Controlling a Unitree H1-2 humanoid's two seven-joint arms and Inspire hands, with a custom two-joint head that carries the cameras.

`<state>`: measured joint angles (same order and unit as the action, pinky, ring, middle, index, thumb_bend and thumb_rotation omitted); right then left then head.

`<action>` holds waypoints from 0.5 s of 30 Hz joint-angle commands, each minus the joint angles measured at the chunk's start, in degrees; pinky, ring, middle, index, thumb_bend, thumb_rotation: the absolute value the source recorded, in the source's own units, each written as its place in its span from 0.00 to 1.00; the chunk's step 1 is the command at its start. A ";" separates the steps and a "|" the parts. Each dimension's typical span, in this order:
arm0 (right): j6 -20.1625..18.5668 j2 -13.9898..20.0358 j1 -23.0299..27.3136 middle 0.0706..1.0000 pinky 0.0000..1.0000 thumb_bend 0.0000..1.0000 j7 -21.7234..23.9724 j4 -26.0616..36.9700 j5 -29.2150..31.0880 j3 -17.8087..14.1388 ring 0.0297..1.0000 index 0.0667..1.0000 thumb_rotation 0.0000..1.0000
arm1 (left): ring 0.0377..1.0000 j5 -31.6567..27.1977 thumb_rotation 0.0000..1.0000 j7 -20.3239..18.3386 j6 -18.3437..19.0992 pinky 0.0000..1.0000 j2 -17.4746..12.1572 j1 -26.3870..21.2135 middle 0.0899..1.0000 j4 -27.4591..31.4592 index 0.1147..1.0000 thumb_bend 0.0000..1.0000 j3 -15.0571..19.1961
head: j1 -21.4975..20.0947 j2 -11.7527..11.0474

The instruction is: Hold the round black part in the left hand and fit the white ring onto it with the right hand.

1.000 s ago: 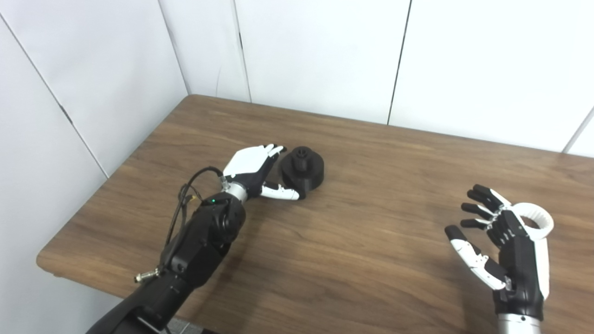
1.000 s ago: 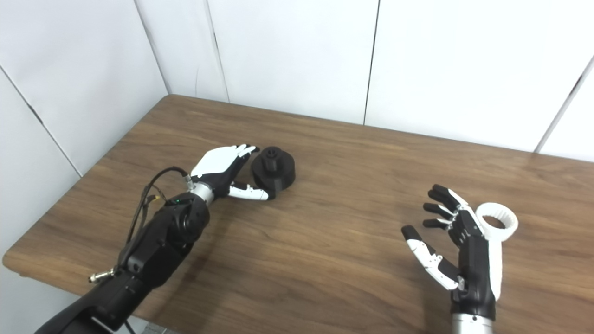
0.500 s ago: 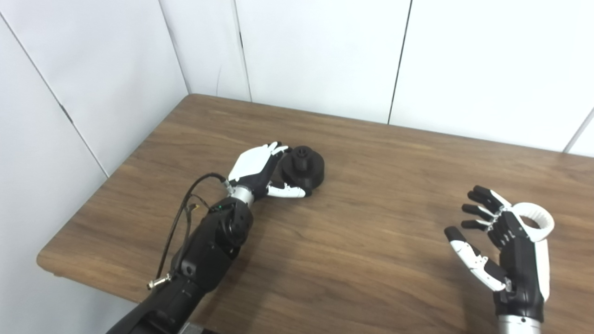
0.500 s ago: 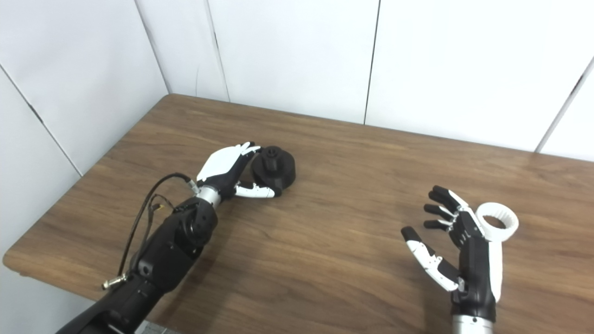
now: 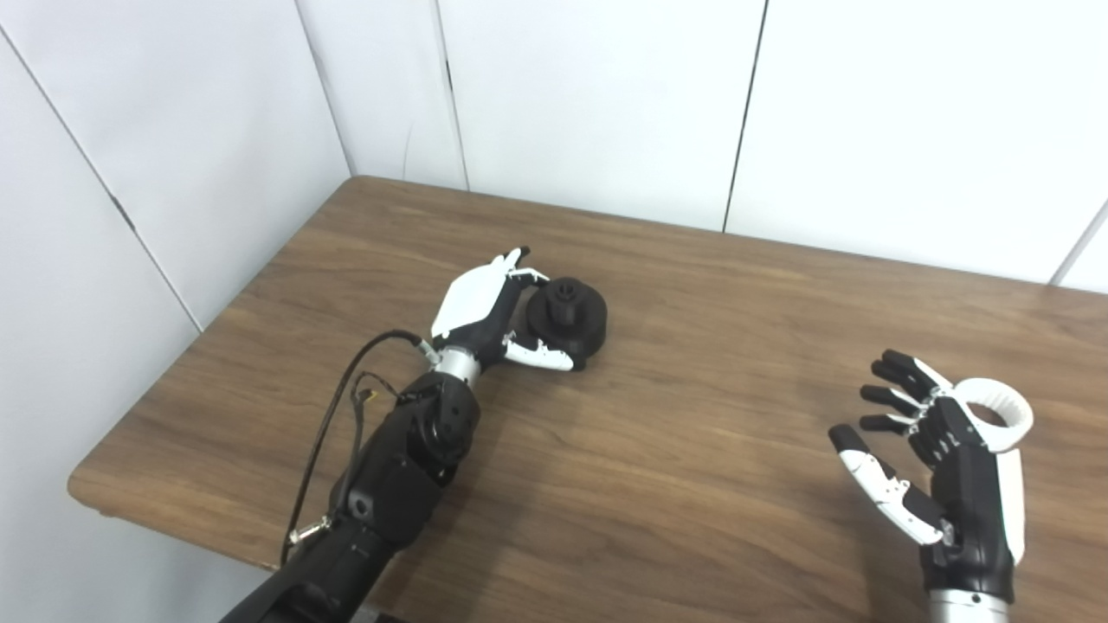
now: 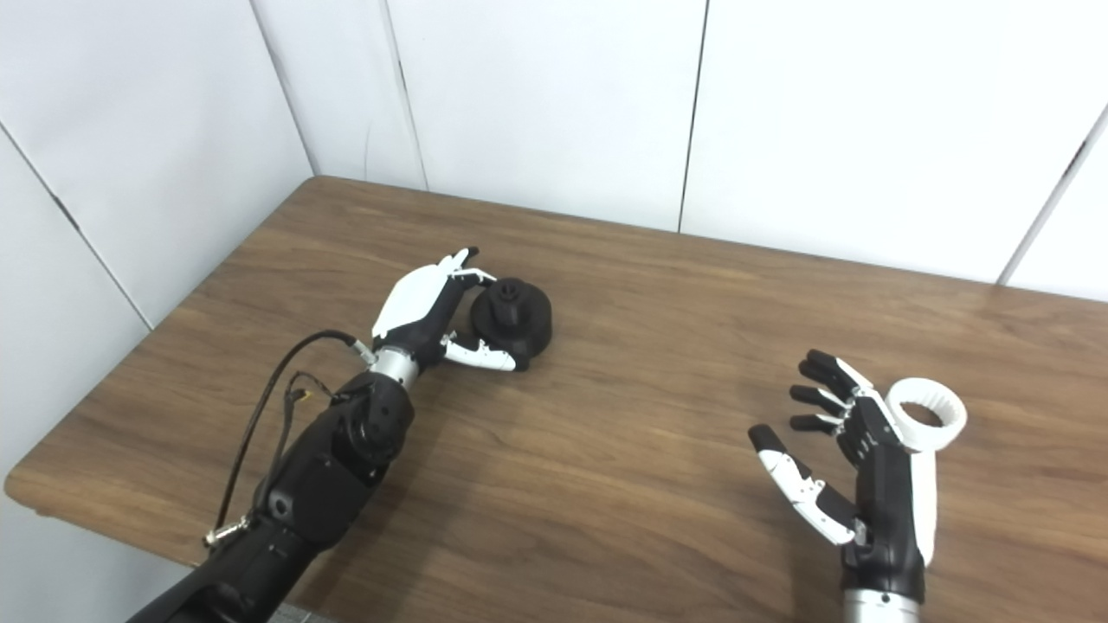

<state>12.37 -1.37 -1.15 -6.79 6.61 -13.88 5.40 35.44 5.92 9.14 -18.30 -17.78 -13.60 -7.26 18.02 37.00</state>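
A: Where is the round black part point(image 5: 569, 317)?
B: On the table point(image 5: 675, 450), about ten o'clock from centre. The left hand point(image 5: 485, 311) cups it, fingers above, thumb touching its near side; a firm grip I cannot tell.
A: And the white ring point(image 6: 928, 414)?
B: At four o'clock, lying just behind the right hand point(image 6: 857, 472), whose fingers are spread and empty.

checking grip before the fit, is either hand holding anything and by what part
Neither holds yet. Left hand cups the round black plastic part's side on the table; right hand, open, is beside the white ring.

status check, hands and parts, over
Left hand open, cupping black part on table. Right hand open, beside white ring. Nothing between them.
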 commanded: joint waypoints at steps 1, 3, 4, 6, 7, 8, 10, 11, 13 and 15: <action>0.29 0.32 -2.21 0.75 0.57 0.66 0.03 -0.70 0.27 -0.53 0.69 0.76 0.30 | 1.00 0.05 0.27 1.71 -1.41 1.00 -1.20 -2.69 1.00 -0.46 0.53 0.87 0.50 | 0.08 0.06; 0.27 0.43 -2.18 0.75 0.57 0.66 0.09 -0.77 0.23 -0.53 0.69 0.76 0.31 | 1.00 0.18 0.26 1.97 -1.40 1.00 -1.15 -2.71 1.00 -0.63 0.52 0.87 0.53 | 0.08 0.10; 0.27 0.47 -2.17 0.76 0.57 0.66 0.13 -0.79 0.25 -0.53 0.69 0.76 0.31 | 1.00 0.20 0.26 2.08 -1.45 1.00 -1.11 -2.72 1.00 -0.71 0.52 0.87 0.56 | 0.08 0.10; 0.36 0.49 -2.10 0.75 0.58 0.66 0.12 -0.86 0.35 -0.59 0.69 0.76 0.30 | 1.00 0.14 0.25 2.01 -1.39 1.00 -1.01 -2.58 1.00 -0.42 0.51 0.87 0.61 | -0.01 0.08; 0.40 0.49 -2.07 0.75 0.58 0.66 0.11 -0.88 0.38 -0.61 0.69 0.76 0.30 | 1.00 0.16 0.25 1.94 -1.32 1.00 -0.98 -2.53 1.00 -0.32 0.51 0.86 0.61 | -0.01 0.08; 0.39 0.47 -2.04 0.75 0.58 0.66 0.10 -0.85 0.42 -0.63 0.69 0.76 0.30 | 1.00 0.16 0.24 2.02 -1.41 1.00 -0.92 -2.49 1.00 -0.27 0.51 0.87 0.63 | 0.00 0.12; 0.48 0.47 -1.99 0.75 0.57 0.66 0.04 -0.81 0.29 -0.61 0.69 0.76 0.30 | 1.00 -0.08 0.24 1.96 -1.61 1.00 -0.78 -2.41 1.00 -0.14 0.51 0.88 0.72 | 0.00 0.13; 0.35 0.44 -2.00 0.75 0.57 0.66 0.05 -0.70 0.25 -0.59 0.69 0.76 0.30 | 1.00 -0.06 0.24 1.75 -1.43 1.00 -0.70 -2.35 1.00 0.12 0.52 0.88 0.69 | 0.00 0.13; 0.23 0.45 -2.02 0.76 0.57 0.66 -0.02 -0.62 -0.07 -0.56 0.69 0.76 0.30 | 1.00 0.08 0.25 1.28 -0.92 1.00 -0.54 -2.21 1.00 0.70 0.52 0.88 0.58 | -0.11 0.19; 0.39 0.43 -2.01 0.76 0.57 0.66 -0.04 -0.67 -0.07 -0.55 0.69 0.76 0.30 | 1.00 0.30 0.26 1.15 -0.94 1.00 -0.47 -2.00 1.00 1.08 0.53 0.89 0.34 | -0.14 0.24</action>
<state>12.32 -1.35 -1.14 -6.79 6.60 -13.92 5.34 35.20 6.43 8.08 -18.00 -17.80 -13.97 -6.93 17.84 37.18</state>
